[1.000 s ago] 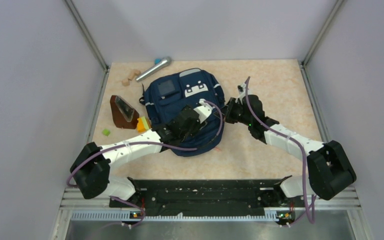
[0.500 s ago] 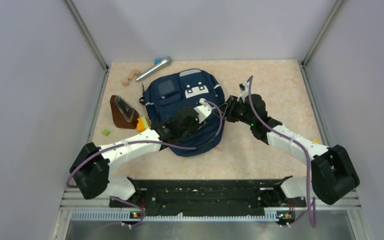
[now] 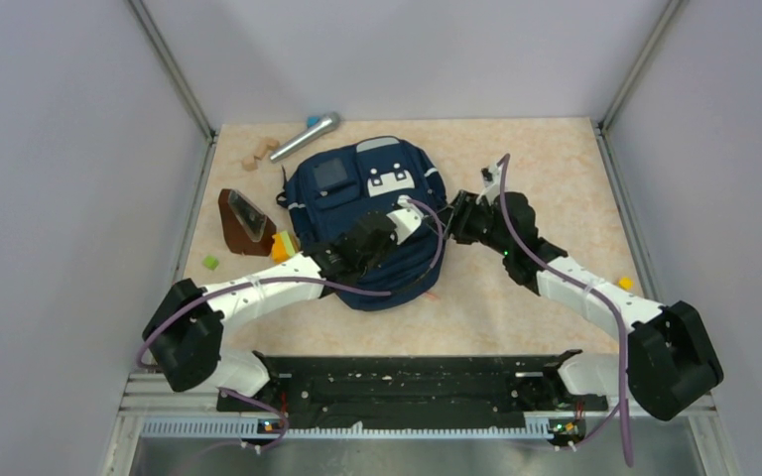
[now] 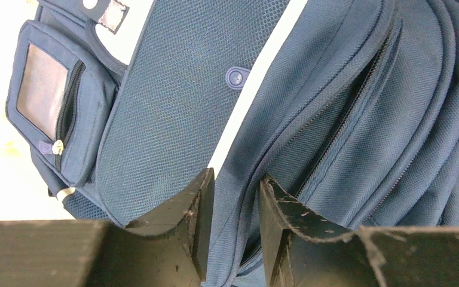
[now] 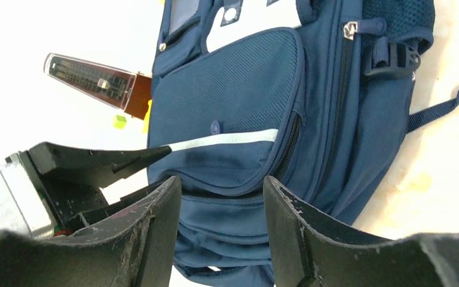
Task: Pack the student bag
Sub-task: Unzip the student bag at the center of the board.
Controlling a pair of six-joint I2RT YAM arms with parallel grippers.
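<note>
The right gripper (image 5: 222, 186) has spread its jaws apart. The right arm (image 3: 585, 288) has swung its black elbow outward toward the near right corner, uncovering a small yellow block (image 3: 624, 284) on the marbled beige tabletop (image 3: 556, 169). The left gripper (image 4: 234, 179) has narrowed its jaws around a ridge of the large navy-blue fabric backpack (image 4: 173, 95). Whether it has actually pinched the cloth is unclear.

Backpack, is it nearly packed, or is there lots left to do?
Not far along. Done: nothing that I can see inside the student bag. In hand: the left fingers straddle a fold of the bag by a zip; the right fingers stand open beside it, holding nothing. Left: the microphone, metronome and wooden blocks lie outside on the table, to be packed.
</note>
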